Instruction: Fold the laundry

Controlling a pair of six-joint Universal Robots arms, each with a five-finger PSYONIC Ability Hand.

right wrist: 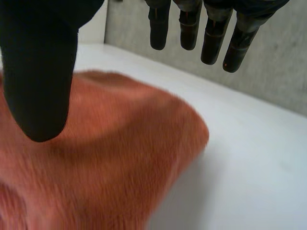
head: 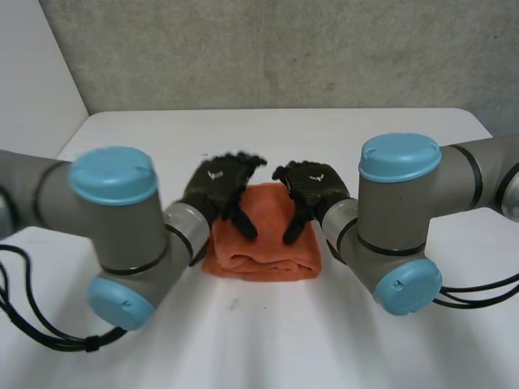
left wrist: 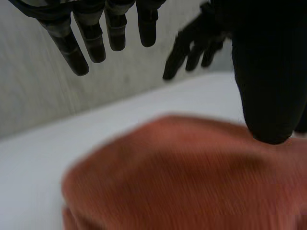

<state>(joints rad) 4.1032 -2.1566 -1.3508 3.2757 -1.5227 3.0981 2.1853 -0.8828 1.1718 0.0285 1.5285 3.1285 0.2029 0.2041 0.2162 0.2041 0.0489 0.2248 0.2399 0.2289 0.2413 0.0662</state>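
A folded orange towel [head: 263, 235] lies in a thick bundle on the white table [head: 268, 130], between my two arms. My left hand [head: 217, 188] hovers over the towel's left part, open, its fingers [left wrist: 91, 33] straight and its thumb [left wrist: 268, 96] reaching down towards the cloth [left wrist: 192, 177]. My right hand [head: 312, 190] hovers over the right part, open too, with straight fingers [right wrist: 211, 33] and the thumb [right wrist: 41, 81] just above the towel [right wrist: 105, 158]. Neither hand holds cloth. The right hand [left wrist: 194, 45] also shows beyond the left hand's fingertips.
A grey wall [head: 268, 49] rises behind the table's far edge. Bare white tabletop spreads in front of the towel and to both sides beyond my arms.
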